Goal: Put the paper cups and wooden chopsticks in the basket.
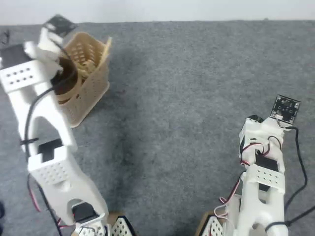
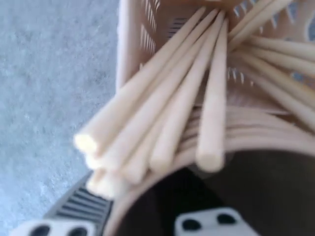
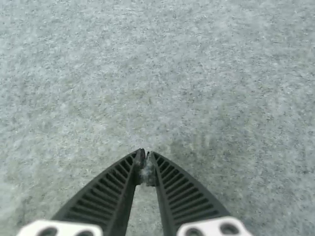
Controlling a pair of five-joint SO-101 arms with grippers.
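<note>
The tan basket [image 1: 92, 93] stands at the table's far left, and several wooden chopsticks [image 1: 89, 60] lean inside it. My left gripper [image 1: 63, 73] hangs over the basket's near side, shut on the wall of a brown paper cup [image 1: 66, 87] that sits in the basket. In the left wrist view the chopsticks [image 2: 167, 113] rest across the cup's pale rim [image 2: 266, 142], against the basket wall [image 2: 130, 44], and my left gripper [image 2: 133, 199] has one finger outside the cup and one inside. My right gripper [image 3: 146, 167] is shut on nothing, low over bare carpet.
Grey carpet [image 1: 187, 88] covers the table. The right arm [image 1: 261, 152] stays folded at the near right. The left arm's white links [image 1: 47, 147] run along the left edge up to the basket.
</note>
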